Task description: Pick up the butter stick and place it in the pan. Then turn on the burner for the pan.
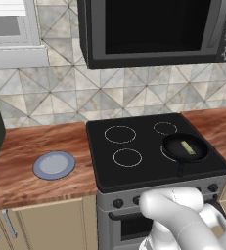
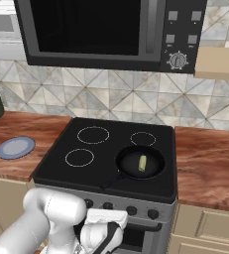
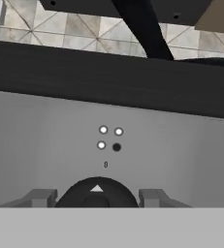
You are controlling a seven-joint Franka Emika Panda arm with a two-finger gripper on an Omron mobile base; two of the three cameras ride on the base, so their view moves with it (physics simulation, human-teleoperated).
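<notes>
One butter stick (image 2: 142, 163) is counted in one pan (image 2: 155, 171). Four burner rings (image 2: 93, 134) are marked on the cooktop. One plate (image 2: 15, 148) is seen at the left, and one microwave (image 2: 86, 30) above.

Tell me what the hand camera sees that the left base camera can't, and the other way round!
The hand view alone shows the round black stove knob close up between the gripper fingers, under four small dots on the grey panel. The left base view alone shows the round grey-blue plate, the pale-yellow butter stick and the four burner rings. Both show the small black frying pan's handle and the tiled wall.
</notes>
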